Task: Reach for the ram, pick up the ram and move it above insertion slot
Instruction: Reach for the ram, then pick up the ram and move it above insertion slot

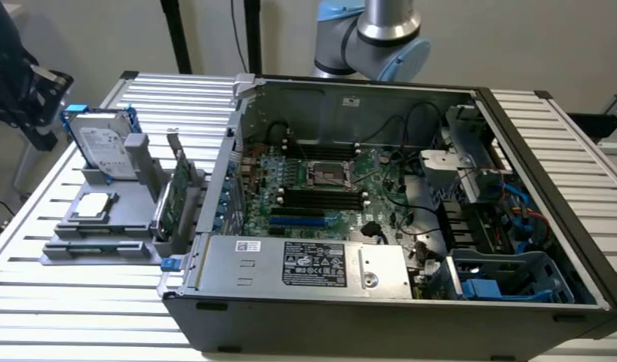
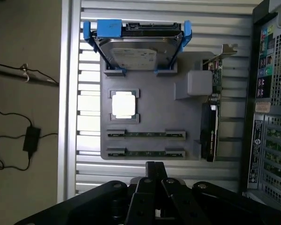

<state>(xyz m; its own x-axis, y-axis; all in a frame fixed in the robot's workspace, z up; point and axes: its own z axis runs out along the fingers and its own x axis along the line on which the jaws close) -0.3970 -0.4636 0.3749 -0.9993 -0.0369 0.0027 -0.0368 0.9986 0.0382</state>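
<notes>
Two thin green ram sticks lie in slots of a grey holder [image 2: 154, 108], one ram stick [image 2: 146, 134] beside the other ram stick [image 2: 146, 153]. In the exterior view the holder [image 1: 122, 207] stands on the slatted table at the left of the computer case, with the ram [image 1: 95, 246] at its near end. My gripper [image 2: 154, 165] hangs high above the holder's ram end, its dark fingers [image 2: 150, 171] pressed together with nothing between them. The motherboard's black slots [image 1: 311, 197] lie inside the open case [image 1: 389, 286].
The holder also carries a silver hard drive in a blue frame [image 2: 133, 47], a square processor [image 2: 123, 104] and an upright green expansion card [image 2: 210, 122]. A dark object [image 1: 16, 83] hangs at the exterior view's left edge. Cables [image 2: 18, 136] lie on the floor beside the table.
</notes>
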